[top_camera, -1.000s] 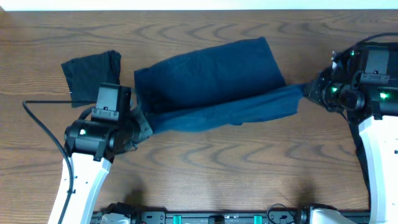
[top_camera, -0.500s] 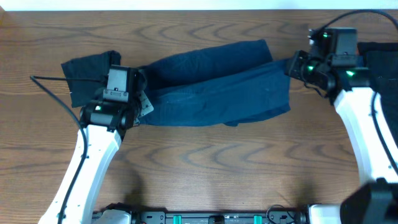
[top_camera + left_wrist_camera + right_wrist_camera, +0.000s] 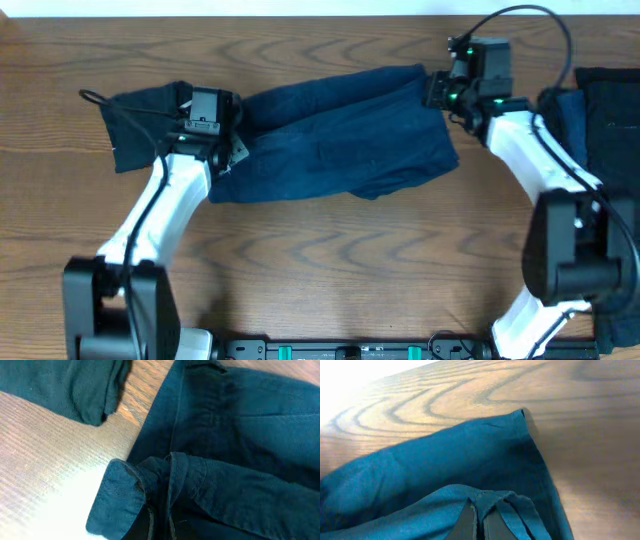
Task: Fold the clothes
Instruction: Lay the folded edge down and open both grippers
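Note:
A navy blue garment (image 3: 340,140), one of the clothes, lies doubled lengthwise across the middle of the table. My left gripper (image 3: 232,135) is shut on its left end, where bunched cloth (image 3: 150,480) rises just ahead of the gripper (image 3: 160,527). At the far right corner my right gripper (image 3: 432,88) is shut on the garment's edge. In the right wrist view a pinch of blue cloth (image 3: 445,465) sits between the dark fingers (image 3: 467,522) of that gripper (image 3: 481,520). The upper layer reaches nearly to the far edge of the lower layer.
A darker folded garment (image 3: 140,115) lies at the far left, just beyond the left gripper, and shows as dark cloth (image 3: 65,385) in the left wrist view. More dark clothes (image 3: 605,110) lie at the right edge. Bare wood table (image 3: 350,260) spans the near side.
Both grippers have carried the garment's near edge away from me toward the far edge, laying it over the rest. The right arm has swung left, the left arm forward.

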